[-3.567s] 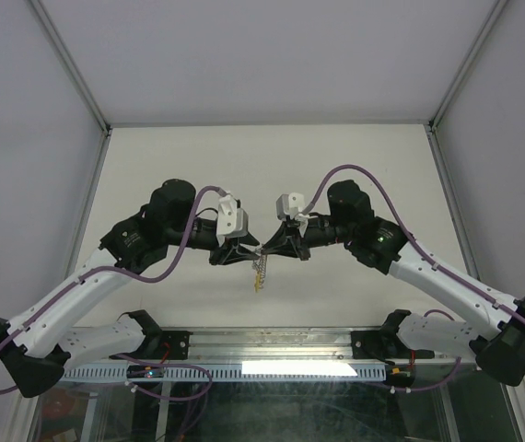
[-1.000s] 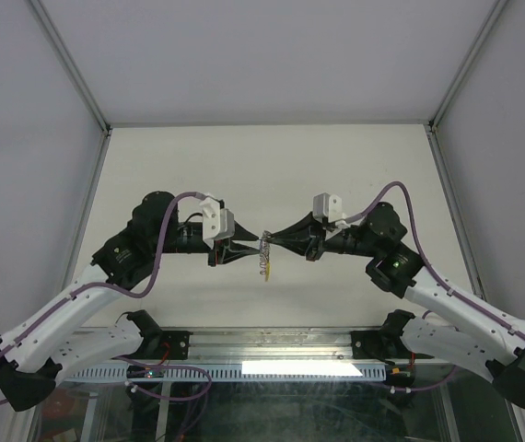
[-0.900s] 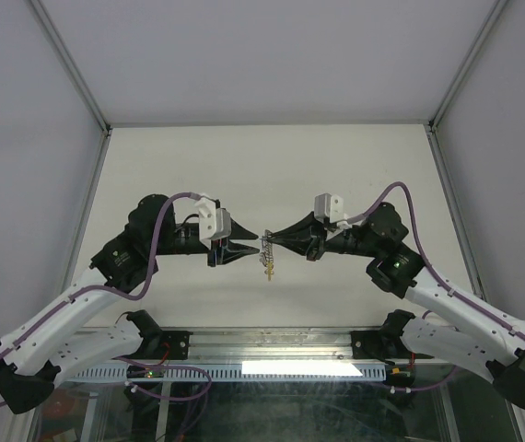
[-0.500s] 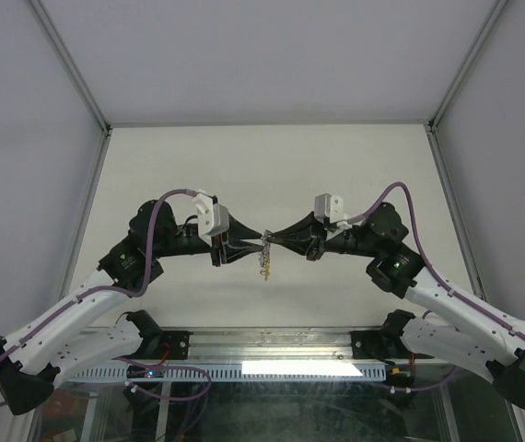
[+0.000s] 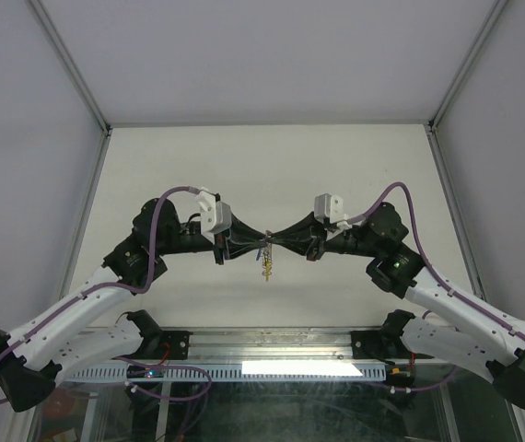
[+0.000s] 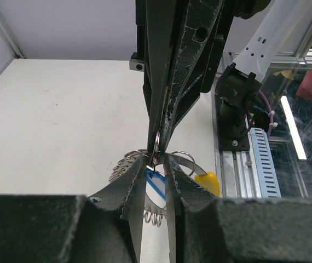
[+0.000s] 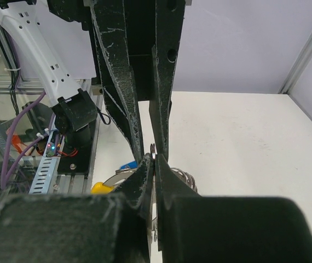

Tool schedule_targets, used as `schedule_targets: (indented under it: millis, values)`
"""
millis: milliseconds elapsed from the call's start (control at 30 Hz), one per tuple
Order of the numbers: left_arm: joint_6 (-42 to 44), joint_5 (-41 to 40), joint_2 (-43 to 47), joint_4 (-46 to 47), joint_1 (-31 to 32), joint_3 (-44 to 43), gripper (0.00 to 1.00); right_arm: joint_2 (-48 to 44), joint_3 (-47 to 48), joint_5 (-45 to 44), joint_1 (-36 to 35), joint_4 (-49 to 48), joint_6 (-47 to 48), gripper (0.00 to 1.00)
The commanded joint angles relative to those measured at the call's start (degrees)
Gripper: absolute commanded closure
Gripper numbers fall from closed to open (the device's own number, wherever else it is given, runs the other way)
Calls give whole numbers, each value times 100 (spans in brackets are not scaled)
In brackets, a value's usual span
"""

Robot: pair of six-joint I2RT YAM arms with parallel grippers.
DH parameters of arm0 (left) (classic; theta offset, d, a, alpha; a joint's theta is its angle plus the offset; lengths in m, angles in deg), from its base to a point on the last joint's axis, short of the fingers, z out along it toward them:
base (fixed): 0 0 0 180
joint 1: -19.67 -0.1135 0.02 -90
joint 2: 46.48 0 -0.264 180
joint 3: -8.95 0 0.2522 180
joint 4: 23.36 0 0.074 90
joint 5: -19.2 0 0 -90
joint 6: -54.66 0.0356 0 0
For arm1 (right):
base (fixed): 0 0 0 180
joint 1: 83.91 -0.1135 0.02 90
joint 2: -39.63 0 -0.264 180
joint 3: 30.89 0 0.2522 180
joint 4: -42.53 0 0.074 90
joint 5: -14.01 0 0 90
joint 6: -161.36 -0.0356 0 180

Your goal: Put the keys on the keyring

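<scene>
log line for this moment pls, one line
right claw: shut on keyring | left claw: slightly open at keyring | blue key: seen through left claw's gap

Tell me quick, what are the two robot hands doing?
Left gripper: nearly closed, blue key in the gap; grip cannot be told.
Right gripper: closed, pinching a small silver ring.

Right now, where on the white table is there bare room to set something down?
Crowded: the centre, where the black left gripper and right gripper meet at the beaded silver keyring. Bare: the far half of the white tabletop, from them to the back wall.
</scene>
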Motion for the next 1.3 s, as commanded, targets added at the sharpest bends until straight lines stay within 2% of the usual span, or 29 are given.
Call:
schedule_targets:
  millis: [0,367,533,667,800,900,1267]
  values:
    - [-65,207,-15,273,38,-46,82,-57,138,63,-4,-516,26,100]
    - [-9,289,-95,225,34,-102,100,-13,118,109,-4,-514,-8,100]
    - [146,290,-133,-19,34,-215,100,-24,125,123,0,-468,1,100]
    - [479,47,-181,-669,40,-472,100,-64,160,48,-3,-160,188,100]
    - [946,-132,-276,-1373,34,-823,100,-151,196,-82,-3,334,468,86]
    - [1200,-245,-287,-1754,36,-978,100,-214,231,-134,0,669,672,79]
    - [1992,-456,-686,-3111,106,-1708,100,-51,530,-164,-4,1631,1194,68]
